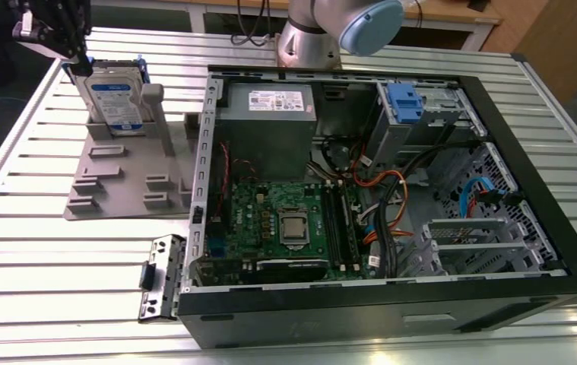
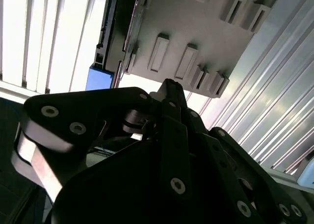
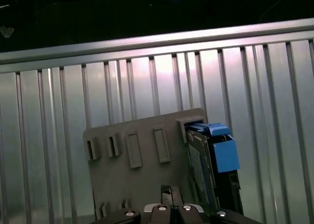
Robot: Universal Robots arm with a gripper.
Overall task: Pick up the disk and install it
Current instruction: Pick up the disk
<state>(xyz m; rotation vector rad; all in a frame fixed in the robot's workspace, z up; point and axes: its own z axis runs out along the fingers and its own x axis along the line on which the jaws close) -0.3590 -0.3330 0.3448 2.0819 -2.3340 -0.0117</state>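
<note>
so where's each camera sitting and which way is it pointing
Exterior view: off the arm, high, looking down on the table, open computer case and the disk upright in a grey holder; arm and tool show.
First wrist view: on the arm, looking past the tool's tip at holder and disk.
Second wrist view: on the arm, behind the tool's black linkage, facing the holder.
Shared: both wrist views show tool, holder, disk's blue carrier.

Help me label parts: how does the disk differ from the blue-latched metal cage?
The disk stands upright in the grey stand outside the computer case; the cage sits inside it. The disk is flat and labelled; the cage is a boxy frame. Both carry blue plastic.
</note>
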